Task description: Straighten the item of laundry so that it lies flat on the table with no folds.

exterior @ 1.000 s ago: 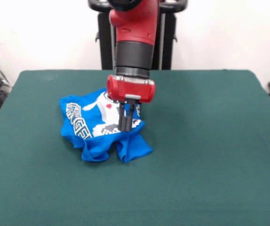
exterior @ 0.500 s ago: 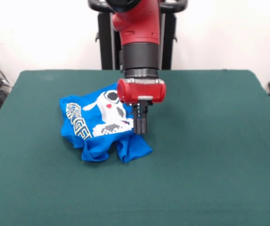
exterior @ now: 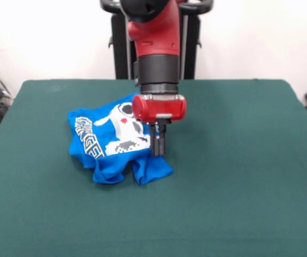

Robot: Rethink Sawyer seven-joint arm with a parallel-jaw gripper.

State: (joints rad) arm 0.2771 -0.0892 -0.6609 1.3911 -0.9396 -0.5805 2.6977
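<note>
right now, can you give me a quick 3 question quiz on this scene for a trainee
1. True or false: the blue T-shirt lies flat on the green table with no folds.
2. Where are the tips of the gripper? A) at the shirt's right edge in the front view B) at the table's empty right half C) raised high above the shirt
3. Fill in: the yellow-outlined lettering is on the shirt's ____ side in the front view.

Key: 1 false, it is bunched with folds along its near edge; 2 A; 3 left.
</note>
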